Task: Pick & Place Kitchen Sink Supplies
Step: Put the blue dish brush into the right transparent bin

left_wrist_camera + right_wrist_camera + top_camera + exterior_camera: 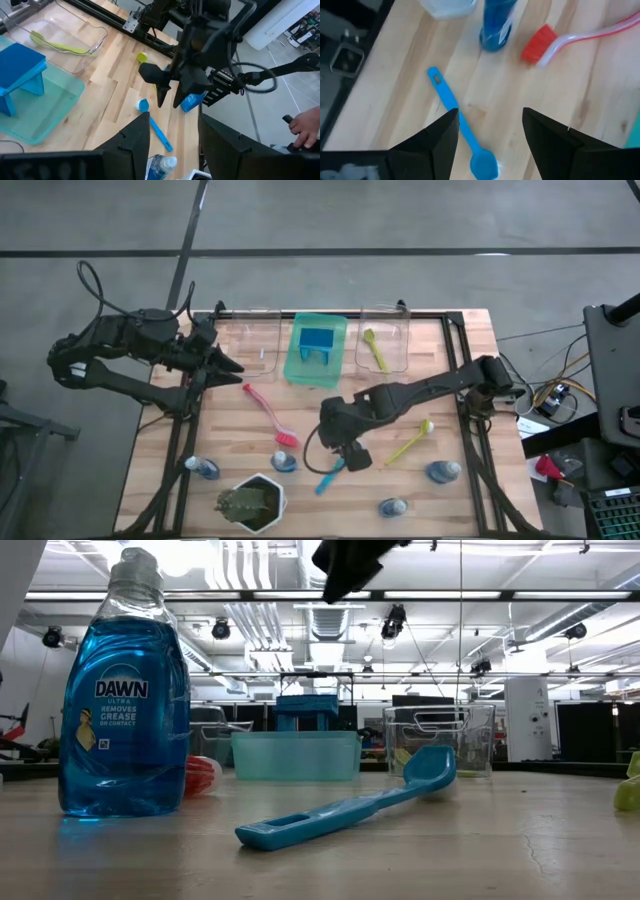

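Observation:
A blue dish brush [330, 476] lies flat on the wooden table near the front; the low view shows its length [350, 805] resting on the table. My right gripper [490, 125] hangs open well above it, pointing steeply down, its fingers not touching the handle [454, 107]. The low view shows this gripper [350, 565] well above the table. A red brush [270, 412], a yellow-green brush [410, 442] and blue bottles [284, 461] [443, 471] rest on the table. My left gripper [170, 145] waits open at the far left.
At the far edge stand two clear bins [250, 340] [384, 345], the right one holding a yellow-green brush [375, 350], and a green tray [316, 370] with a blue piece [318, 342]. A potted plant [250, 502] and more bottles [205, 468] [392, 507] sit near the front.

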